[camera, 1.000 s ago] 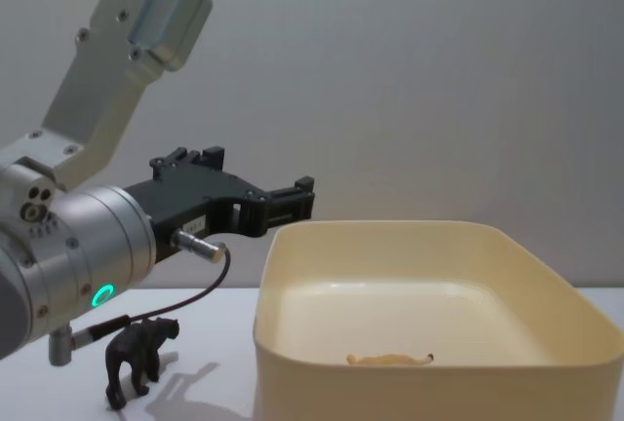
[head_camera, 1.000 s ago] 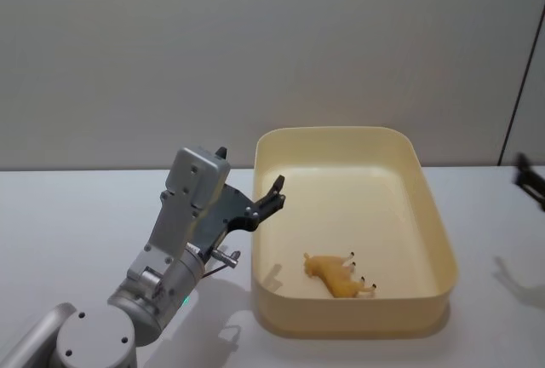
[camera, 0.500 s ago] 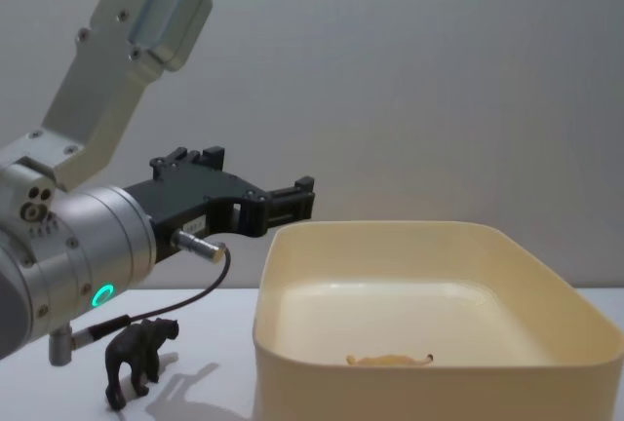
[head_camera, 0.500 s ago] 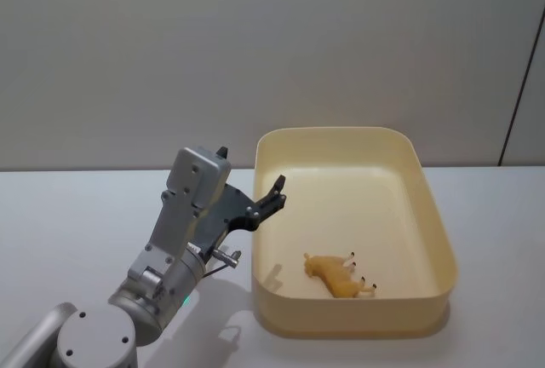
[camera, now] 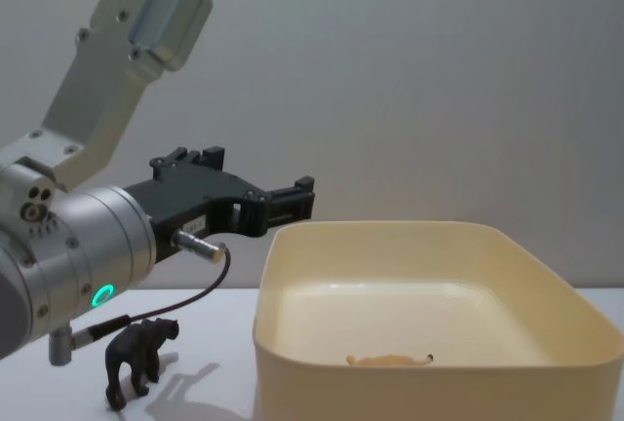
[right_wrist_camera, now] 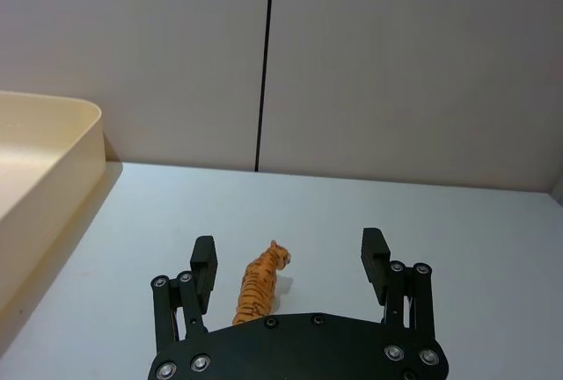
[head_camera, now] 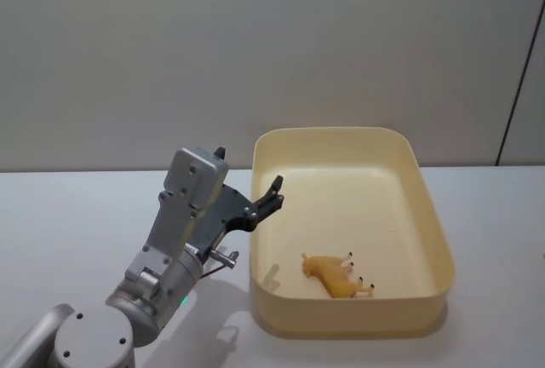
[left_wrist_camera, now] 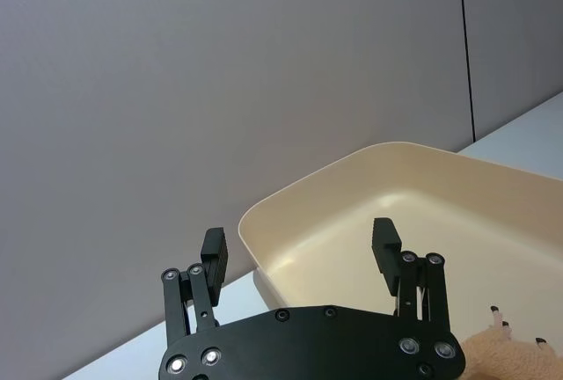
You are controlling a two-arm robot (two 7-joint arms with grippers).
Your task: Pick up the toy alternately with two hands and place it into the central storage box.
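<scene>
While a black bear (camera: 139, 360) is standing below my left gripper (head_camera: 271, 198), I am holding it wide open and empty beside the left rim of the cream box (head_camera: 328, 131). A tan toy (head_camera: 335, 273) is lying inside, to the right of its fingertips. My right gripper (right_wrist_camera: 289, 252) is hanging wide open, with a striped tiger (right_wrist_camera: 260, 285) standing just ahead.

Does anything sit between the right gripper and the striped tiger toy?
Nothing visible does. The right gripper is open, and the tiger stands on the table just ahead of its fingers. The storage box sits off to the side, out of that path.
</scene>
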